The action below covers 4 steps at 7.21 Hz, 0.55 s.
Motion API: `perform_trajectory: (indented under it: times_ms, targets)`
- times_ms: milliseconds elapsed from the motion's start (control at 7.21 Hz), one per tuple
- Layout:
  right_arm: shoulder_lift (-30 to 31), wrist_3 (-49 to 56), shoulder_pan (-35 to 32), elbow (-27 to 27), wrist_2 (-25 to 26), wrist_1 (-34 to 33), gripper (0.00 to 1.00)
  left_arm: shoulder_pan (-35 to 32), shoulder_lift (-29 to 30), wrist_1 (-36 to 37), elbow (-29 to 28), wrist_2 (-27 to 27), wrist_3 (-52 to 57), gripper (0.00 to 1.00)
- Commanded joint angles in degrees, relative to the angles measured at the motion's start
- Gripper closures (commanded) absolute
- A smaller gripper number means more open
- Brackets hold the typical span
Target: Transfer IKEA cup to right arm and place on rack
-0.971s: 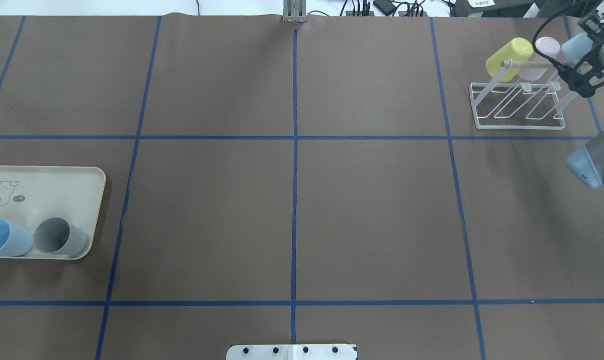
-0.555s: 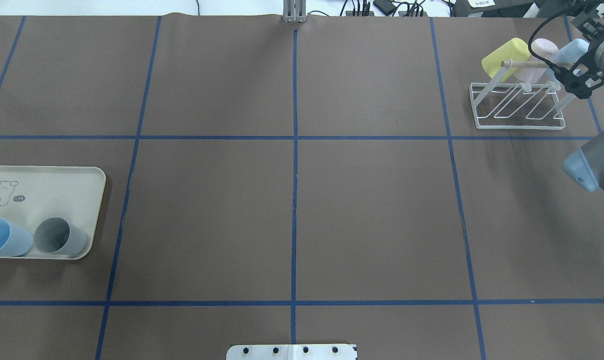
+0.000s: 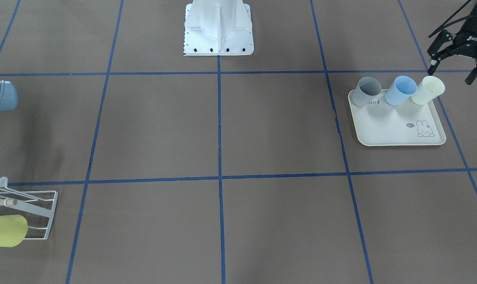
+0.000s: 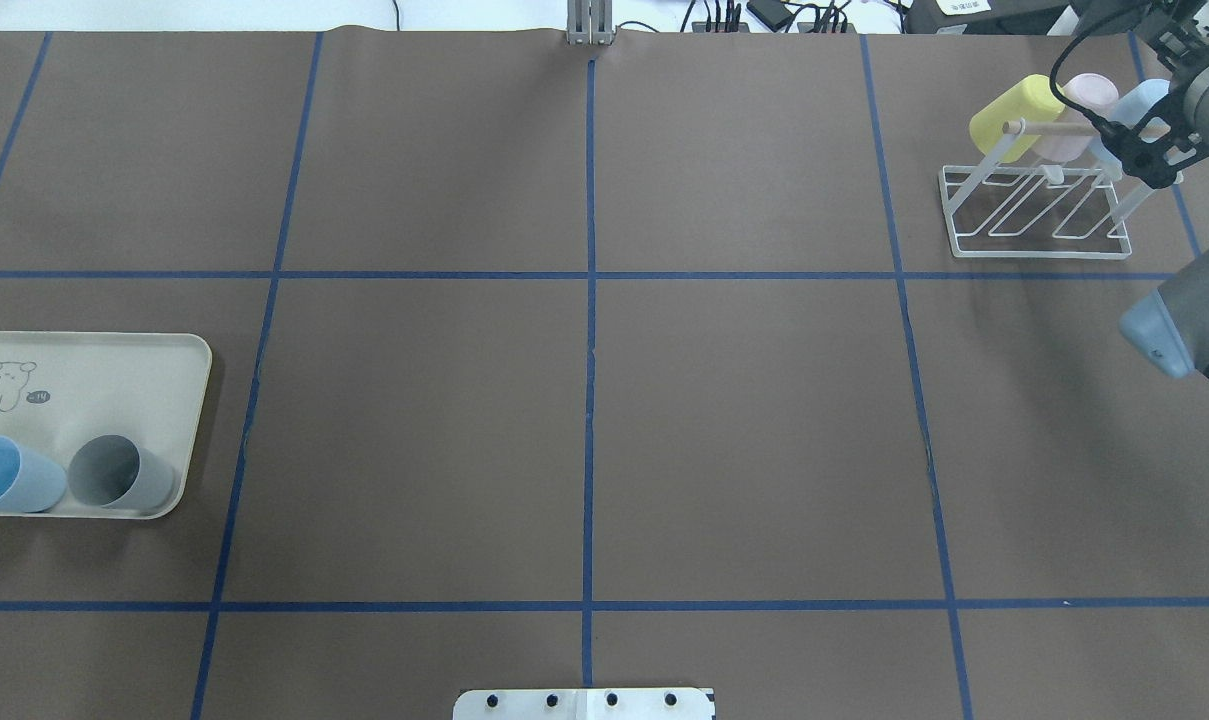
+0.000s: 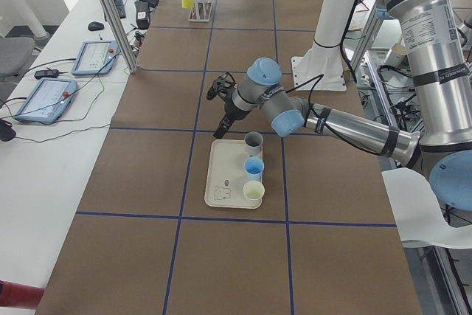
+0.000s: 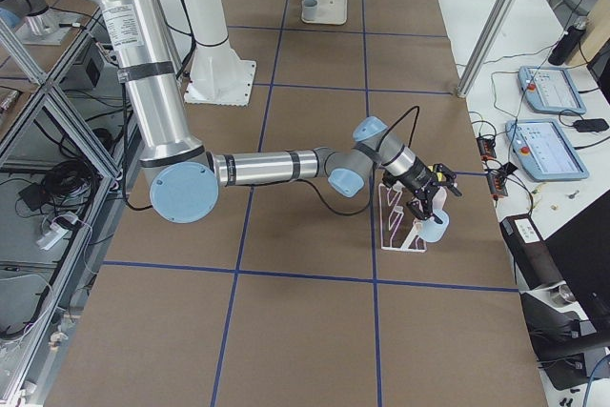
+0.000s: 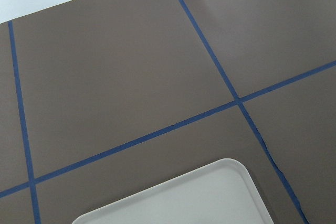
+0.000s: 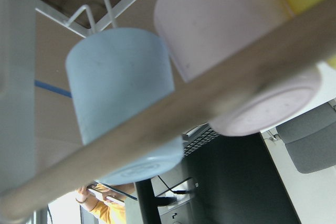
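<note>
The rack (image 4: 1039,215) stands in the tabletop's (image 4: 584,400) far right corner. Three cups (image 4: 1089,95) hang side by side on it, behind its dowel (image 4: 1049,128). The tray (image 3: 396,130) lies at the left edge. Three more cups (image 3: 400,90) sit in a row along its robot-side rim, standing upright.

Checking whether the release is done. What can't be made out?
The pink cup: front-facing view's left edge cuts it off; only the yellow cup shows.
</note>
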<state>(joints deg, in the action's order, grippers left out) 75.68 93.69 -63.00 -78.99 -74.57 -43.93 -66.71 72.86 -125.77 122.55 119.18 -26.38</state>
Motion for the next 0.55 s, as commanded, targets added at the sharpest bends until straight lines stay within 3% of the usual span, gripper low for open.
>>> perform_trajectory:
  times_ms: [0,416]
  targets:
    - [0.5,-6.9,-0.2,-5.9,-6.2,-0.4,0.02,0.0,0.0,0.0,0.0,0.0,0.0,0.00]
    - [5.8,-32.7,-0.1,-15.9,-18.5,-0.5,0.02,0.0,-0.1,-1.1,-2.0,-0.3,0.2,0.00]
